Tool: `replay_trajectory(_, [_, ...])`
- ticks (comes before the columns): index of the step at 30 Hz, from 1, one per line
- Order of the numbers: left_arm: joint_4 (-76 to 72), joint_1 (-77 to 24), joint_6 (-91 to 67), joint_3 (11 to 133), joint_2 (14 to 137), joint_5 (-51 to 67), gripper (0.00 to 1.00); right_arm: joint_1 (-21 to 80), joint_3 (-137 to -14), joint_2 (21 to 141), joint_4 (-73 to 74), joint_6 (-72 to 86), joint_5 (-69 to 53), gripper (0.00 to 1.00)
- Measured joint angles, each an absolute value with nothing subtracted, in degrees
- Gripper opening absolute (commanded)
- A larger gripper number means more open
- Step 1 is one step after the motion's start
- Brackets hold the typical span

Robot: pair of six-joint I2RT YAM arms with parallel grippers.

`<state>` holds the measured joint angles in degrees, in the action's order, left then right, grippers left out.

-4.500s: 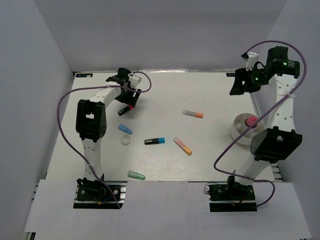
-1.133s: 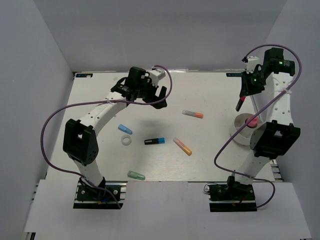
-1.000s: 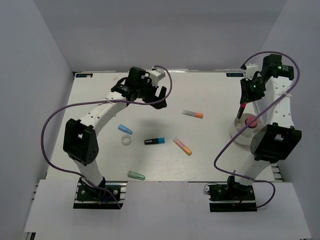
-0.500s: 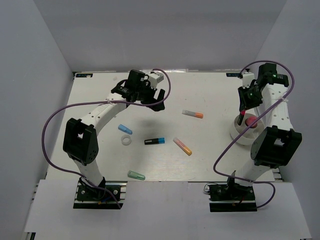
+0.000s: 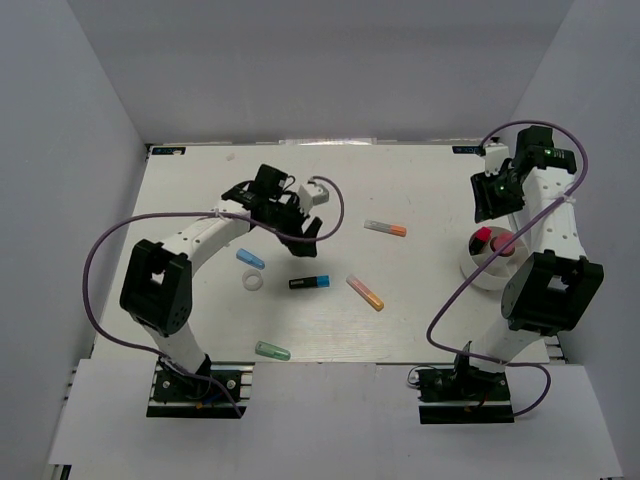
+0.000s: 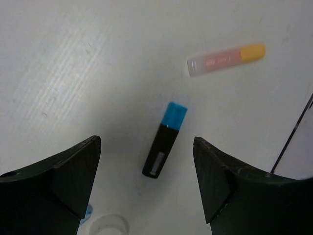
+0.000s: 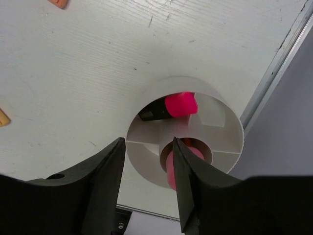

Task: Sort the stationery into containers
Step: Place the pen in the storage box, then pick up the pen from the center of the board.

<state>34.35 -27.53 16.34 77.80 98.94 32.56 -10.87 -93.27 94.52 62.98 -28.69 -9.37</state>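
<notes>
White round cup sits at the right edge of the table, close by the right arm. Thin walls split its inside around a small centre ring. Two pieces are in it: a black marker with a pink cap lying across the far compartment, and a pink piece standing in the centre ring, partly hidden behind one finger. Right claw hangs directly above the cup, jaws apart, gripping nothing. In the overhead view it shows over the cup's far side. Left claw hovers mid-table, left of centre, jaws spread wide with nothing clamped between them. Beneath it, framed by the two fingers in the wrist view, a black marker with a blue cap lies flat on the table, cap end pointing away from the claw. Just past that, not touching it, is a pink marker with an orange cap. A grey-and-orange marker lies further back toward the right. Loose on the left half are a light blue marker, a small white ring just beside it on the near side, and a green marker alone near the front edge. All six loose pieces lie flat, none touching another.
</notes>
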Motion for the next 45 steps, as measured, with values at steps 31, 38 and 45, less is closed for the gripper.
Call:
replay_trajectory(31, [23.0, -36.1, 42.5, 52.4, 95.9, 23.4, 0.63, -10.5, -110.3, 99.1, 74.0, -25.6, -24.9, 0.49])
replay_trajectory(38, [17.6, -37.6, 42.2, 49.7, 94.5, 22.7, 0.34, -10.4, -110.8, 99.2, 74.1, -24.4, -32.4, 0.52])
replay_trajectory(45, [17.1, -38.1, 34.2, 53.3, 94.2, 21.8, 0.17, -9.4, -109.9, 99.8, 74.1, -22.4, -41.7, 0.62])
